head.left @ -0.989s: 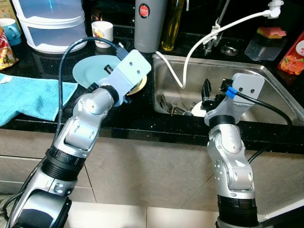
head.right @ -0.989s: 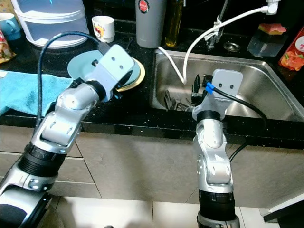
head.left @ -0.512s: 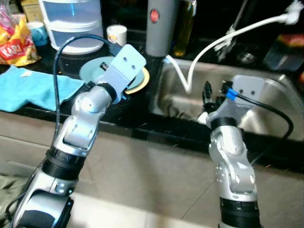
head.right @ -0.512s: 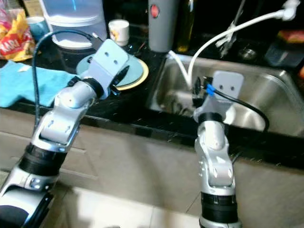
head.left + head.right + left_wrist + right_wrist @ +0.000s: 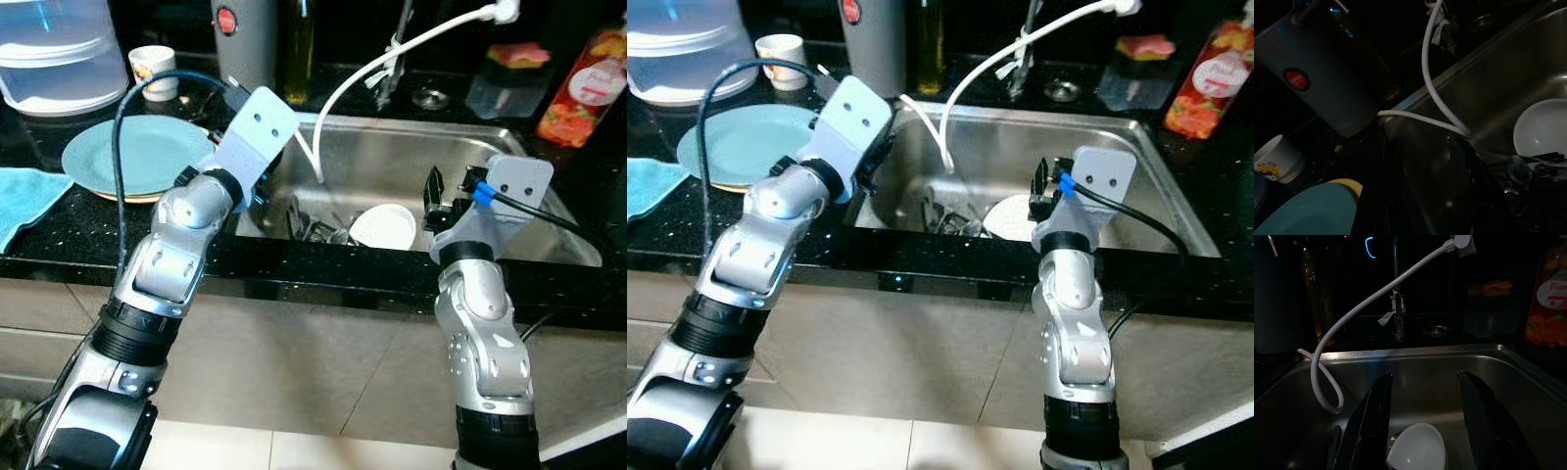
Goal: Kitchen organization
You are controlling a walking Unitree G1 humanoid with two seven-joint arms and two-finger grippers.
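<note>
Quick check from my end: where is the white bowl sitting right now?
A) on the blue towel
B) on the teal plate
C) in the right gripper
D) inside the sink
D: the white bowl rests on the floor of the sink, ahead of the open right gripper, ungripped.

Plate [image 5: 137,157] left — bowl [image 5: 384,226] in sink [image 5: 411,162]

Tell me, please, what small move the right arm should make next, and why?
Probably lower the right tool toward the white bowl in the sink: its fingers stand open above the bowl, framing it without touching.
</note>
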